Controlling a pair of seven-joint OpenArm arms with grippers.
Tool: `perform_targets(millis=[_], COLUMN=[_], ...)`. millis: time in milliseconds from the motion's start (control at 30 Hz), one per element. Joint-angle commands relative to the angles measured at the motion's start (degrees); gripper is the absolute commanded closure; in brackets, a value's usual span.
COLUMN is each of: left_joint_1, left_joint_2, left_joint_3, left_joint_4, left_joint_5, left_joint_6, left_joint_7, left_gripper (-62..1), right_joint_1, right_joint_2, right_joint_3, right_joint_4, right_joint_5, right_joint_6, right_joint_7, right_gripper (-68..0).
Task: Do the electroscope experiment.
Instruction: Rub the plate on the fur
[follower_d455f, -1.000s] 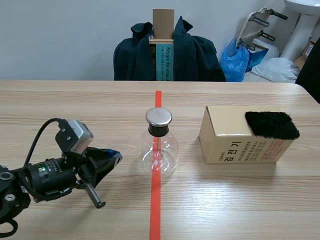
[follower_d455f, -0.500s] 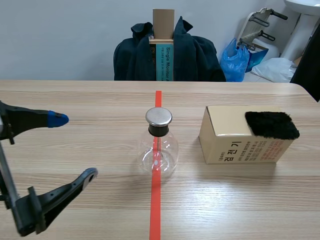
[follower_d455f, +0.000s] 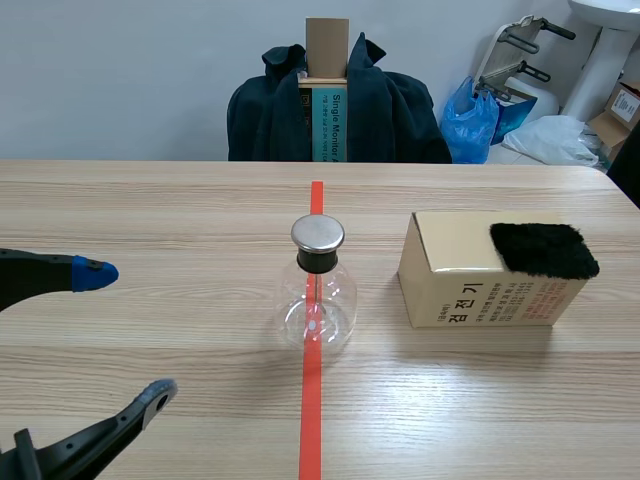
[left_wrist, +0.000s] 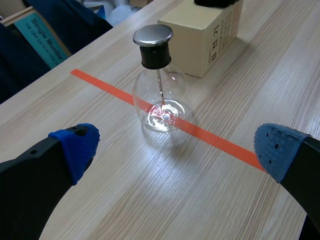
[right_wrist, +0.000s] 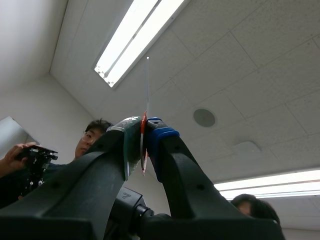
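Note:
The electroscope, a round glass flask (follower_d455f: 317, 305) with a metal cap (follower_d455f: 317, 234) and a thin rod inside, stands on the red tape line. My left gripper (follower_d455f: 125, 333) is open, raised over the table's left, its blue-padded fingers (follower_d455f: 95, 272) wide apart and pointing toward the flask. In the left wrist view the flask (left_wrist: 160, 95) stands ahead of the open left gripper (left_wrist: 175, 150), well clear of its pads. My right gripper (right_wrist: 143, 140) points up at the ceiling, shut on a thin clear strip (right_wrist: 147, 85) with a red end.
A cardboard box (follower_d455f: 480, 290) with a black fur pad (follower_d455f: 543, 249) on top sits right of the flask. A chair draped with a dark jacket (follower_d455f: 335, 110) stands behind the table. In the right wrist view a person (right_wrist: 30, 160) holds a device beside the arm.
The left gripper went from shut to wide open and turned toward the flask; since half a second ago its fingers sank a little lower and leftward. Flask and box stayed put.

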Motion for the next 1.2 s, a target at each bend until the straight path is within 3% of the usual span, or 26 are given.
perform_targets(millis=[0,67,167,300,467,700,933,1167], left_joint_1=[0.46,0.46,0.46,0.44,0.44,0.44,0.46,0.46], left_joint_2=[0.72,0.72,0.74,0.74,0.76,0.9,0.9,0.9], left_joint_3=[-0.31,-0.31,-0.31,-0.31,-0.31,-0.31,-0.31,-0.31], left_joint_4=[1.99,2.05,2.05,2.05,2.05,2.05,2.05,2.05], left_joint_5=[-0.61,-0.63,-0.63,-0.66,-0.66,-0.66,-0.66,-0.83], left_joint_6=[0.09,0.09,0.09,0.09,0.09,0.09,0.09,0.09], left_joint_7=[-0.59,-0.59,-0.59,-0.59,-0.57,-0.55,-0.55,-0.55], left_gripper=[-62.3,-62.3,-62.3,-62.3,-62.3,-62.3,-62.3,-62.3], right_joint_1=[-2.62,-5.42,-8.2,-8.63,-7.69,-6.4,-6.43,-6.43], right_joint_2=[0.09,-1.55,-5.7,-10.51,-13.97,-13.81,-11.43,-11.1], right_joint_3=[1.05,1.92,2.14,1.18,-2.32,-10.08,-18.8,-22.27], right_joint_4=[0.63,-0.02,-3.23,-11.19,-23.1,-37.13,-42.25,-46.21], right_joint_5=[-0.09,-1.38,-2.54,-4.17,-10.95,-15.56,-15.8,-17.27], right_joint_6=[-0.44,-0.44,-1.22,-1.31,-1.29,-1.25,-1.25,-1.25], right_joint_7=[-0.24,0.68,6.51,15.3,20.76,25.81,25.44,22.62], right_gripper=[-0.8,-0.8,-0.8,-0.8,-0.8,-0.8,-0.8,-0.8])
